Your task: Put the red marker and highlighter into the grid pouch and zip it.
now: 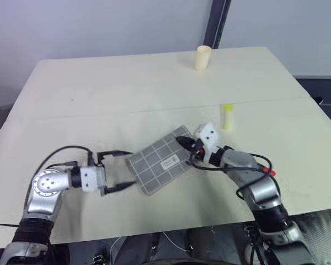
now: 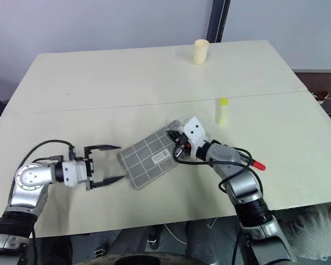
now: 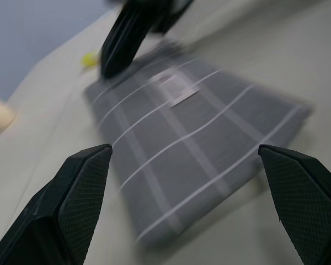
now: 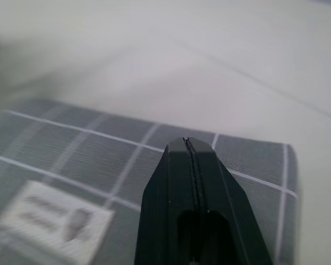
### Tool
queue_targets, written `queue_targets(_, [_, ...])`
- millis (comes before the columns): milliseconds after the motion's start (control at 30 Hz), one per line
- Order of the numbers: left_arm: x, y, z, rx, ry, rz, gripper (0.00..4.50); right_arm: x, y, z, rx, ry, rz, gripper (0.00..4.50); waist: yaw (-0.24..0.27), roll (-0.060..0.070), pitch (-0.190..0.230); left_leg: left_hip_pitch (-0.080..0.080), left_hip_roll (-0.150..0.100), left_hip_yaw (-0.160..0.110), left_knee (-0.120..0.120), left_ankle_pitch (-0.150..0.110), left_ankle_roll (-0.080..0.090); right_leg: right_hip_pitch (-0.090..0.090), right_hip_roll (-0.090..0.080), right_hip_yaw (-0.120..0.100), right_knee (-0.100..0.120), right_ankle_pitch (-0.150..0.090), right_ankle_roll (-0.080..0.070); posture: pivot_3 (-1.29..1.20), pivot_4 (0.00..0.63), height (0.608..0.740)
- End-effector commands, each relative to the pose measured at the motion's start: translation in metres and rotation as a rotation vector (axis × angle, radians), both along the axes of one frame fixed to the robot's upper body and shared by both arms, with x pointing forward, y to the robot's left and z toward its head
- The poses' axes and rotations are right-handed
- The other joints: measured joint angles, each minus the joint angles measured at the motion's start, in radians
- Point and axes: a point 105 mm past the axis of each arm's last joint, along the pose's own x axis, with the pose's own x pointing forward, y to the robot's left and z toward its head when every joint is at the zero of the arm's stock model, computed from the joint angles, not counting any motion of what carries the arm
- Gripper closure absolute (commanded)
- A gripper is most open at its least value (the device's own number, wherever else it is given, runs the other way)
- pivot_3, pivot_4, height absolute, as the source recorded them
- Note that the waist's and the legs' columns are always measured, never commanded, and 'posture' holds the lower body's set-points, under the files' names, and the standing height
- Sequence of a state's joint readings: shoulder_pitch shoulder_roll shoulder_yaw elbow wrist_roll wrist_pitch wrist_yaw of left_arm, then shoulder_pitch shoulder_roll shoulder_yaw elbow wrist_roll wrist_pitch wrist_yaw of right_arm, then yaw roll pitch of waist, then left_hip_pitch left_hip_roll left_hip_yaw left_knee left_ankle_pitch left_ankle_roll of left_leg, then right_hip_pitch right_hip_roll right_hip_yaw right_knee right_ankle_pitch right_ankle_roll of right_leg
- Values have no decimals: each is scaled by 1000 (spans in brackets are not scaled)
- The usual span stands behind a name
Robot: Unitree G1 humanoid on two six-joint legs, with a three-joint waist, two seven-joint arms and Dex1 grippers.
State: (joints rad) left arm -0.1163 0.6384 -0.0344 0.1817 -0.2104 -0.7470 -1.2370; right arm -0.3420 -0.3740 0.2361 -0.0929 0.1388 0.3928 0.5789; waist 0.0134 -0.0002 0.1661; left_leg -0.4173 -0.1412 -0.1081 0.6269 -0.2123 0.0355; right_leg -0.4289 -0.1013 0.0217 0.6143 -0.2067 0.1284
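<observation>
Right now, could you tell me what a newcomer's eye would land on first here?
The grid pouch lies near the middle of the table, flanked by both arms. The right tool is shut over its far corner; the left tool stands open beside its near end. The highlighter lies just beyond.

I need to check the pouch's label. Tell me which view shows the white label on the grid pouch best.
The left wrist view: the white label lies unobstructed on the grid pouch. The right wrist view shows it blurred and cut off at the frame's corner; the eye views show it as a tiny patch.
</observation>
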Motion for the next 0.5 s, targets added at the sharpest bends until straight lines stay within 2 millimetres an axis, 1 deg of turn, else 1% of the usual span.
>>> queue_targets(33, [-5,-9,3,31,-64,-78,0,12,-7,-10,-97,-6,-56,4478,-1,0,0,0,0,0,-1,0,0,0,0,0,0,0,0,0,150,738])
queue_targets(100, [-6,-14,1,36,-65,-102,0,14,-10,-18,-136,8,-66,4478,-2,0,0,0,0,0,-1,0,0,-1,0,0,1,0,0,0,150,738])
queue_targets(200, [-4,-20,-7,89,-87,-157,0,13,-12,-25,-174,24,-62,4478,-1,0,0,2,0,0,-1,0,-1,0,1,0,1,0,0,0,150,738])
queue_targets(267, [4,-25,-11,103,-110,-159,0,12,-14,-25,-165,31,-68,4478,1,0,0,4,0,0,-1,1,-1,2,1,0,1,0,0,0,150,738])
queue_targets(333, [10,-32,-11,78,-118,-157,0,12,-14,-24,-161,29,-71,4478,-1,0,-1,5,0,-1,-1,1,-1,4,2,0,1,0,0,0,150,738])
queue_targets(433, [12,-45,-15,79,-128,-189,0,10,-14,-23,-159,29,-76,4478,-1,0,-1,5,0,-1,-1,1,-1,4,2,0,1,0,0,0,150,738])
queue_targets(500, [15,-48,-16,72,-135,-183,599,10,-14,-22,-150,32,-82,4500,-1,0,-1,6,0,-1,-1,1,-1,4,2,0,1,0,1,0,150,738])
